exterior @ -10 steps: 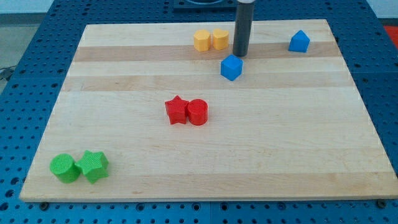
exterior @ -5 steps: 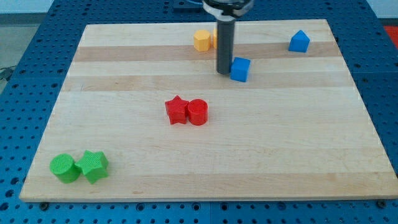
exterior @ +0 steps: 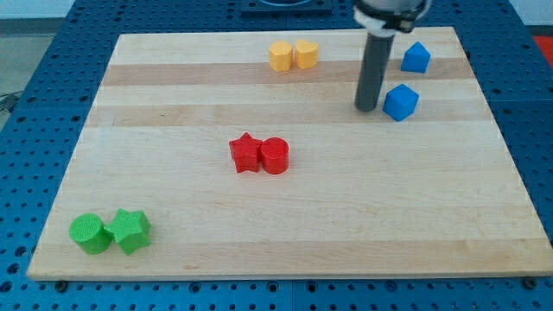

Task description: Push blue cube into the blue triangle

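- Near the board's [exterior: 173,207] bottom-left corner, a green cylinder [exterior: 90,234] and a green star [exterior: 130,230] sit side by side, touching.
- Around the middle of the board, a little to the view's left, a red star [exterior: 246,153] touches a red cylinder [exterior: 275,155] on its right.
- Close to the top edge, near its midpoint, two yellow blocks [exterior: 293,55] stand pressed together; their exact shapes are hard to make out.
- My tip [exterior: 368,108] rests on the wood toward the top-right corner, just to the view's left of the blue cube [exterior: 400,102], with a thin gap or bare contact that I cannot settle. It is a plain rod with nothing to spread or pinch.
- The blue cube lies in the top-right part of the board, directly below the blue triangle [exterior: 416,57] and apart from it.
- The blue triangle stands near the top-right corner, just beside the top edge.
- No containers sit on the board.
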Robot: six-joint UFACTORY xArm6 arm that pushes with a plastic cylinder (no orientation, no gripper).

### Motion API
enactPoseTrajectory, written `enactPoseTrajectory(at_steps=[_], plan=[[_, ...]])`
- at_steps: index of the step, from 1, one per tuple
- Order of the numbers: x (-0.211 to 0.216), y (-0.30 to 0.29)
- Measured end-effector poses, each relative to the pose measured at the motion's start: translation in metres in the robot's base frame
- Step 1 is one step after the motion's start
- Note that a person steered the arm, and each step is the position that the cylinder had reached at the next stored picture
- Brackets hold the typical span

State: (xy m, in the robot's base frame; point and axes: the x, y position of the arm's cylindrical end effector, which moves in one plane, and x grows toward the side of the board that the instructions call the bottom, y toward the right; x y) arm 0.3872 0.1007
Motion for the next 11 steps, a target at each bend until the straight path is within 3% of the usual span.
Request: enactPoseTrajectory(at_steps=[2, 4, 8, 10, 11], plan=[[0.045, -0.019], [0.031, 0.025], [-0.022, 0.032], [0.039, 0.035], [0.045, 0.059]])
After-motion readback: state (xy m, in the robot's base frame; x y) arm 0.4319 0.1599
